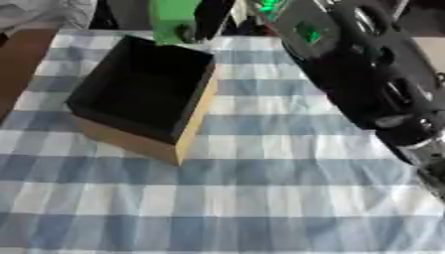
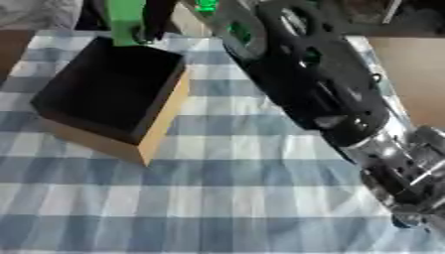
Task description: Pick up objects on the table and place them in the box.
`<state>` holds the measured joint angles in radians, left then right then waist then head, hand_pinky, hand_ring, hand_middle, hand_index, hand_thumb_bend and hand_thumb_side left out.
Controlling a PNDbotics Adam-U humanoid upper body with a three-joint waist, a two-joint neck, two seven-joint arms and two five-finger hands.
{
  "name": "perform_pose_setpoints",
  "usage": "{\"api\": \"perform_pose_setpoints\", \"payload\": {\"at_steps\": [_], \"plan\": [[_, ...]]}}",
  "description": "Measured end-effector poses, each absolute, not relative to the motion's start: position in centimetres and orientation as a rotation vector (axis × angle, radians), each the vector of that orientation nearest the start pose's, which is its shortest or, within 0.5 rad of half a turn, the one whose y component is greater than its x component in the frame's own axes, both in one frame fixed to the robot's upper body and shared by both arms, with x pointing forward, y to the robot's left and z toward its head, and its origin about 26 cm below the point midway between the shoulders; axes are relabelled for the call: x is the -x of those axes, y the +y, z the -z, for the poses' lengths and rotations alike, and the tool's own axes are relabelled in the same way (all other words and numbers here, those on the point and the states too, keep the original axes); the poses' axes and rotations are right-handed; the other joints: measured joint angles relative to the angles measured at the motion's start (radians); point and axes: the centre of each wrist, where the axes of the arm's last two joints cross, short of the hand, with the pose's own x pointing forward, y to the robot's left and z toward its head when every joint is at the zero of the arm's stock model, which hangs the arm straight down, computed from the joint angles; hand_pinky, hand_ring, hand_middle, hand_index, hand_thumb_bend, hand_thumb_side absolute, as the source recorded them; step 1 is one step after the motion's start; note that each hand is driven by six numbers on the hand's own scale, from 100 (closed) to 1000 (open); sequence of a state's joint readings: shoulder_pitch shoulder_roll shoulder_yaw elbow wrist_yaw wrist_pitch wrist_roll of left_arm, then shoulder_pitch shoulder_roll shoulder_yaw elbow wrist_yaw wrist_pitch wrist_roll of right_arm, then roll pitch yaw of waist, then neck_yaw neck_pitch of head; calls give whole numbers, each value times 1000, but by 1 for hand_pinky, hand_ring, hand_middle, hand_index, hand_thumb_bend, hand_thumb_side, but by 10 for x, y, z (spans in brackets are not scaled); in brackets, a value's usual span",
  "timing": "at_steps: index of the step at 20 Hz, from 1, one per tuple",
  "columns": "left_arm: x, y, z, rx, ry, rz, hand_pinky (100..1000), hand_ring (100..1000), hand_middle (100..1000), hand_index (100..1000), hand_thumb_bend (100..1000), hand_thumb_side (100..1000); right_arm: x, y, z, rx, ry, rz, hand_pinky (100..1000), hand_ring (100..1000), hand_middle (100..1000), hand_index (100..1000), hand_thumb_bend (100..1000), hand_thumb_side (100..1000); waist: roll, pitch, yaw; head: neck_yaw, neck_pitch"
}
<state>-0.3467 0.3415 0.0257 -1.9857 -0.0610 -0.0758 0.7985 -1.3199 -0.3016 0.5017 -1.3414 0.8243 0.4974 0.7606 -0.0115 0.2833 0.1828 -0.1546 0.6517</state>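
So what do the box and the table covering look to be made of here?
The box looks like cardboard or thin wood: matte tan outer walls, dark unlit interior, straight thin edges. The table covering looks like woven cloth: a matte blue-and-white check lying flat, no gloss.

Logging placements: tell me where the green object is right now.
The green object is at the top, left of centre, held by the right hand above the box's far edge.

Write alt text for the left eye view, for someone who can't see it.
A robot's black right arm reaches in from the right across a blue and white checked tablecloth, its robot hand holding a bright green object above the far edge of an open box. The box has dark inner walls, tan outer sides, and looks empty.
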Motion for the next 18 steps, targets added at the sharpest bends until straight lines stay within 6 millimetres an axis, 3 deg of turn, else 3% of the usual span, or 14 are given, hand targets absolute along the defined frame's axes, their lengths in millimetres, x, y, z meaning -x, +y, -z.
{"api": "perform_pose_setpoints", "payload": {"at_steps": [7,14,16,18], "plan": [[-306,263,-216,-588,-2439,-552,609,717,578,711,280,364,-394,-36,-349,842,-1437,-1614,910,924,676,759,100,100,-3,8,5,-11,0],[-306,262,-216,-579,-2436,-558,609,717,577,710,279,364,-396,-31,-342,806,-1408,-1654,951,978,814,874,103,100,-3,12,9,-14,0],[-306,262,-216,-579,-2436,-558,609,717,577,710,280,364,-398,-31,-340,805,-1396,-1667,971,1000,860,914,187,100,-3,12,9,-14,0],[-306,262,-216,-578,-2436,-558,608,717,577,710,280,362,-399,-31,-338,802,-1381,-1682,985,1000,890,957,263,190,-3,13,9,-14,0]]}}
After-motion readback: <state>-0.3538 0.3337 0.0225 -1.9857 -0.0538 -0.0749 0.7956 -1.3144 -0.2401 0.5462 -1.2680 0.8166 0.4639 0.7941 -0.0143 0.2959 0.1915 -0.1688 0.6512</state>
